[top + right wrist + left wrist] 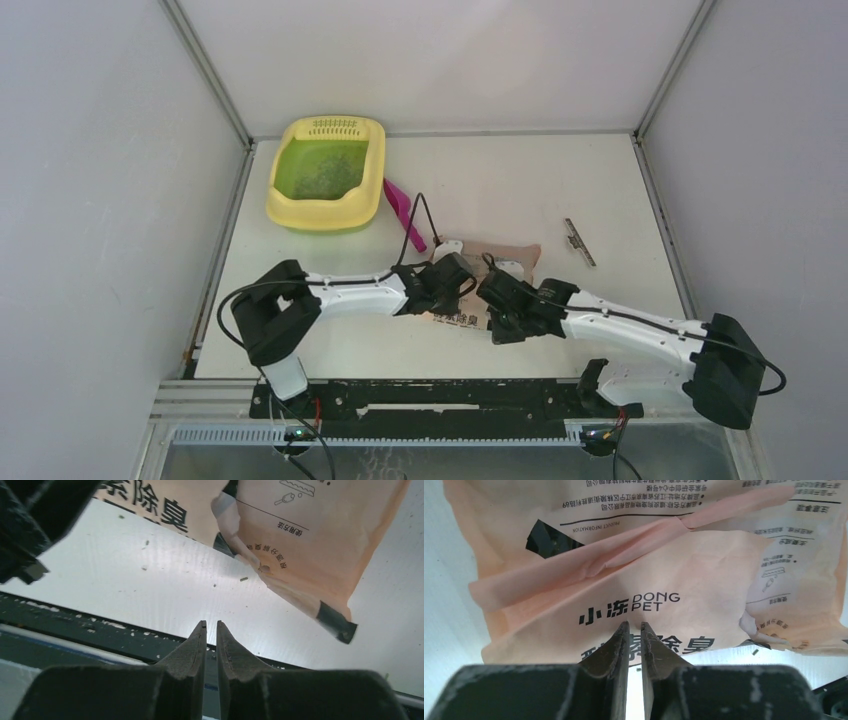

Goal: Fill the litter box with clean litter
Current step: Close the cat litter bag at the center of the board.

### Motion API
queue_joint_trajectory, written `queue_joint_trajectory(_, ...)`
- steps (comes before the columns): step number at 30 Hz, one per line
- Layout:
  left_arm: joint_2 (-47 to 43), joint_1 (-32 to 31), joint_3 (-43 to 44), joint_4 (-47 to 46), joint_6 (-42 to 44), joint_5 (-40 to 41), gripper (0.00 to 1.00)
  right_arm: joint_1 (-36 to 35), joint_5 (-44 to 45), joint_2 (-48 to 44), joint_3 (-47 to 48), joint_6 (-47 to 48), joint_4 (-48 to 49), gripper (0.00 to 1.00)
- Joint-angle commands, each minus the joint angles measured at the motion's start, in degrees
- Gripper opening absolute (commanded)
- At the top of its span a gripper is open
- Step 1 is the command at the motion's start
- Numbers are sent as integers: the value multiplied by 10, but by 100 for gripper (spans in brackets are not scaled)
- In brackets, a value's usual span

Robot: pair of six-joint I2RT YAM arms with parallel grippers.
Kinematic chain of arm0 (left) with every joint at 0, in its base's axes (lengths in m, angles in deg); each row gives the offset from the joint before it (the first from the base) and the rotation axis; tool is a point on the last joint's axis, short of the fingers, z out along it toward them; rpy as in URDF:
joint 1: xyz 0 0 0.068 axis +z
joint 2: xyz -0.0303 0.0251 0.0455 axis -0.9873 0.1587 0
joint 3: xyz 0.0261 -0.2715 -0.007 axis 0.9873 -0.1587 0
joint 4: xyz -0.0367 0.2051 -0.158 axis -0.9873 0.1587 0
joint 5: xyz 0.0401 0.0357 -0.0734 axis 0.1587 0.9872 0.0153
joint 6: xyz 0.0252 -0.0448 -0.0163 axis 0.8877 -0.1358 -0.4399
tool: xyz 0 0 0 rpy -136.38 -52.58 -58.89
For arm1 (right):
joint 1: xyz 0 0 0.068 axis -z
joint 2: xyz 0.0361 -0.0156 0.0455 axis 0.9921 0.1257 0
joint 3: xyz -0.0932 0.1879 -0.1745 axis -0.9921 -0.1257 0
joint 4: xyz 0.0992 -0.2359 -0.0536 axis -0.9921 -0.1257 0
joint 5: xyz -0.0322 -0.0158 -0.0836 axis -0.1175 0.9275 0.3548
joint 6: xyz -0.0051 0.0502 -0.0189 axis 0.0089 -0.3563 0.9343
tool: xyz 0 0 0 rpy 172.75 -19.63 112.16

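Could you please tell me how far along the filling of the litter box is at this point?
Done: the litter box already holds a speckled layer of clean litter, with its green floor showing through.
In hand: nothing. The bag lies flat on the table, the left gripper is shut at its edge, and the right gripper is shut beside it.
Left: perhaps a top-up, since the layer looks thin.

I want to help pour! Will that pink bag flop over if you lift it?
Probably floppy: the bag is thin film with creases and a fold across it. It lies fairly flat on the table, so it may be light. Its smooth surface could slip.
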Motion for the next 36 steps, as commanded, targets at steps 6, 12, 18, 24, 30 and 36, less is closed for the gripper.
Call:
queue_joint_trajectory(6, 26, 33, 4, -51, 15, -14, 17, 56, -22, 56, -50, 9, 84, 20)
queue_joint_trajectory(12, 38, 46, -8, -66, 17, -17, 17, 176, -64, 49, -65, 65, 111, 20)
queue_joint_trajectory(18, 57, 59, -6, -79, 19, -22, 17, 244, -99, 71, -65, 103, 128, 19)
queue_joint_trajectory(24, 70, 79, 1, -87, 24, -28, 17, 258, -106, 105, -67, 114, 145, 19)
queue_joint_trajectory(30, 77, 104, 1, -98, 30, -36, 17, 272, -117, 139, -71, 119, 171, 19)
queue_joint_trajectory(36, 82, 130, 22, -99, 42, -50, 18, 311, -136, 175, -66, 131, 201, 18)
